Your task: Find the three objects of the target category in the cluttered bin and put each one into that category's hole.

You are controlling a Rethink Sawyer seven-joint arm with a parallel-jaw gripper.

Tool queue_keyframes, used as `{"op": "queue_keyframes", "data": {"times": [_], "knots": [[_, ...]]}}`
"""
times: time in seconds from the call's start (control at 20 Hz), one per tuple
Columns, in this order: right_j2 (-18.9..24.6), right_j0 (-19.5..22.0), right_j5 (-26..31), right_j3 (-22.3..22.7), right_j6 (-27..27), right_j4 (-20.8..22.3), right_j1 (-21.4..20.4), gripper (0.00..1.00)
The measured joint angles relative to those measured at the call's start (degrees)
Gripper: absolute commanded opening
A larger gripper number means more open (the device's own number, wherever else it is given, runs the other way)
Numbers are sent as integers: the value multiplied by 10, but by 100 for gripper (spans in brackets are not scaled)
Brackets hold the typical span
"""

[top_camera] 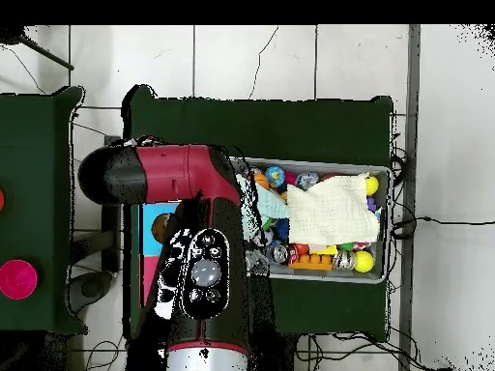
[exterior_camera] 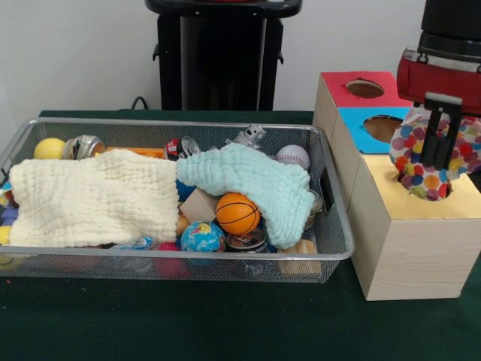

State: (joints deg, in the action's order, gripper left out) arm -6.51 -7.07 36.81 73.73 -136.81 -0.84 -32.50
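Bin in front; fingers (upright) clasp dotted cloth.

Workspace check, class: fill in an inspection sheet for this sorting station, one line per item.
Surface: dark green table, bare in front of the bin.
Job's things: spotted cloth in the gripper, over the yellow hole of the wooden box; red and blue holes empty.
Clutter: wire bin holds a cream cloth, mint cloth, basketball, globe ball, baseball, tins.
Grippers: gripper shut on the cloth.
Cables: black cables on the floor.
Surroundings: tiled floor, white wall.
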Motion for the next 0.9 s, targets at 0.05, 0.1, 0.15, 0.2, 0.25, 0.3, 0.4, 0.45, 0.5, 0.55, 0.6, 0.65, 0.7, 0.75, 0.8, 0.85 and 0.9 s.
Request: {"op": "queue_keyframes", "data": {"times": [0.05, 0.1, 0.15, 0.2, 0.25, 0.3, 0.4, 0.45, 0.5, 0.55, 0.6, 0.65, 0.7, 0.75, 0.8, 0.85, 0.9], "knots": [[0, -2, 0, 0, 0, 0, 2, 0], [0, -3, 0, 0, 0, 0, 3, 0], [0, -6, 0, 0, 0, 0, 6, 0], [0, -9, 0, 0, 0, 0, 9, 0], [0, -13, 0, 0, 0, 0, 11, 0], [0, -18, 0, 0, 0, -1, 14, 0], [0, -24, 0, 0, 0, -1, 19, 0], [0, -26, 0, 0, 0, -1, 20, 0], [0, -30, -3, 1, 0, -1, 25, 0], [0, -32, -6, 2, 0, -1, 28, 0], [0, -32, -12, 3, 0, 0, 31, 0], [1, -32, -21, 6, 0, 0, 34, 0], [1, -31, -30, 9, 0, 0, 37, 0], [3, -29, -43, 13, 0, 0, 40, 0], [4, -27, -51, 16, 0, 0, 42, 0], [6, -24, -65, 19, 0, 0, 44, 0], [8, -21, -79, 23, 0, 0, 47, 0]]}}
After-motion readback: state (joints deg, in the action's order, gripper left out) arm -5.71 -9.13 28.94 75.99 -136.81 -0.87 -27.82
